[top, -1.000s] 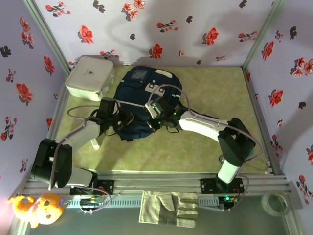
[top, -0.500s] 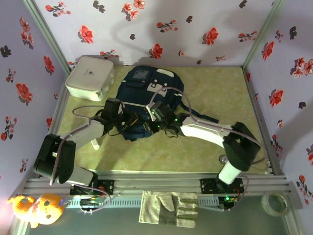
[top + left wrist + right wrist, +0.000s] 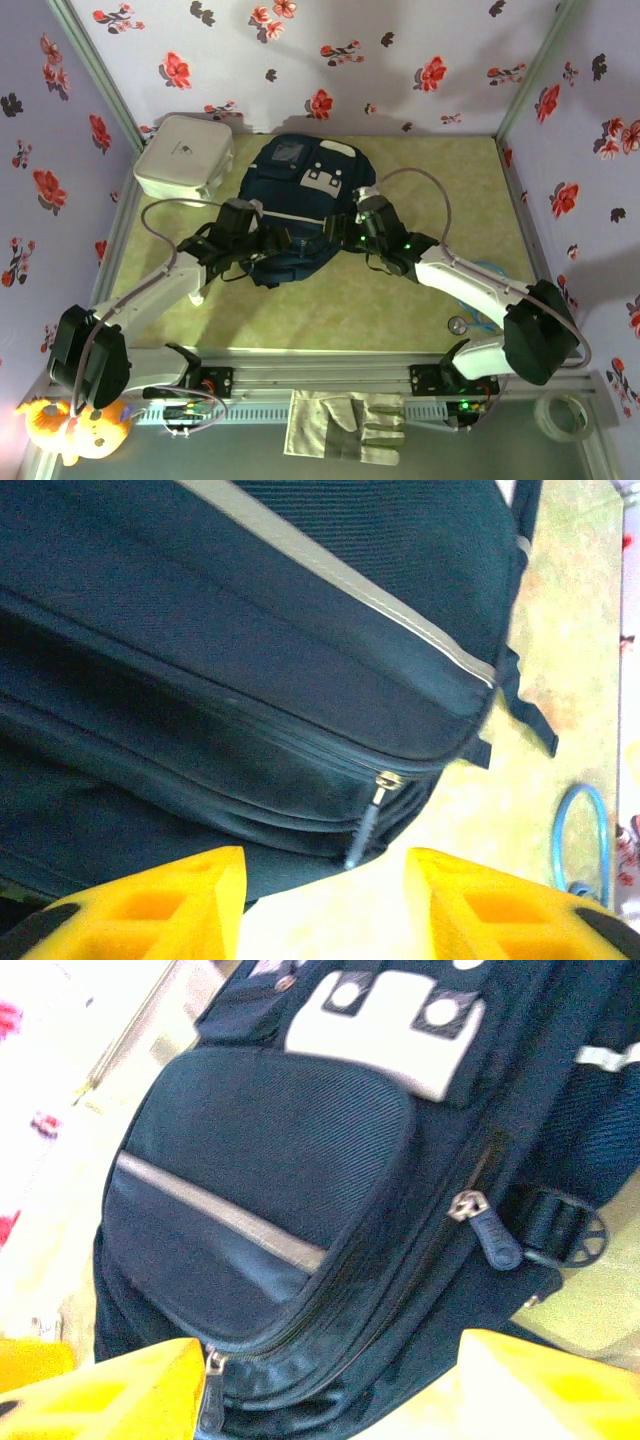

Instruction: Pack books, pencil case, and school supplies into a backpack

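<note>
- The backpack (image 3: 300, 195) lies flat in the middle of the table (image 3: 440, 190), front side up, its grey patches toward the far wall. I notice no shift of it compared with a second ago.
- In the left wrist view the long zip along its side looks drawn shut. The zip pull (image 3: 372, 815) hangs loose at the end of the track.
- In the right wrist view the front pocket (image 3: 260, 1190) with its pale stripe also looks closed. A second pull (image 3: 482, 1228) rests free on the fabric.
- The change is in the arms. A second ago both grippers were close together over the near part of the bag. Now the left gripper (image 3: 270, 240) is at the bag's near left edge and the right gripper (image 3: 352, 228) has swung out to its right edge.
- Both have let go. The yellow fingers (image 3: 150, 900) of the left one stand apart with only bare fabric beyond them, and the right one's fingers (image 3: 110, 1390) are spread the same way, gripping nothing.
- My judgement is that the closing of the bag is not done yet and both grippers are still busy at its zips, so the task is still under way. Whether the books and the pencil case are inside I cannot confirm, because the fabric hides the contents.
- Further out, a white box (image 3: 185, 158) sits just beside the bag's far left corner. A work glove (image 3: 345, 425) lies on the front rail, well apart from both arms.
</note>
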